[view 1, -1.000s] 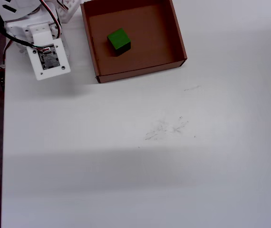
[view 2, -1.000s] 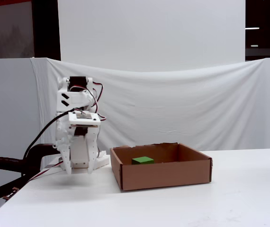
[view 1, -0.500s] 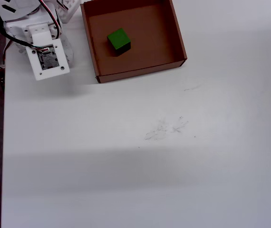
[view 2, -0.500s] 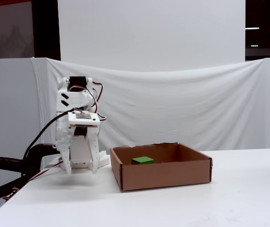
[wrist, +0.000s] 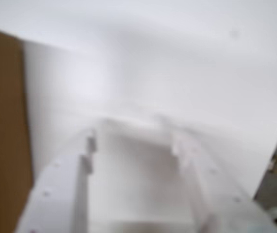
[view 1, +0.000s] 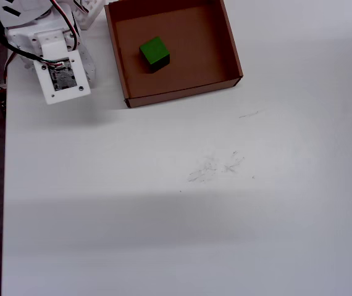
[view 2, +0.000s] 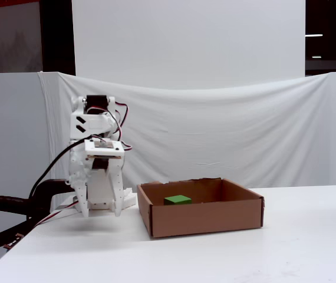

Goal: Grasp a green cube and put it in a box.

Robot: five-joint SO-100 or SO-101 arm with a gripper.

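Note:
The green cube (view 1: 154,52) lies inside the box (view 1: 182,94), on its brown floor near the left wall. In the fixed view the green cube (view 2: 177,200) shows just above the front wall of the box (view 2: 203,219). My gripper (view 2: 100,212) hangs pointing down over the table, left of the box and apart from it. In the blurred wrist view the gripper (wrist: 129,138) is open, with only white table between its fingers, and the box (wrist: 2,136) wall fills the left edge. From overhead the fingers are hidden under the wrist's camera board (view 1: 65,77).
The table's left edge (view 1: 4,185) runs close beside the arm, with dark floor beyond it. Cables (view 2: 15,206) trail off to the left. A white perforated part (view 1: 88,13) sits by the arm's base. Faint scuff marks (view 1: 216,165) mark the tabletop.
The jaws have spread slightly wider. The arm has otherwise stayed in place, and the cube has not moved.

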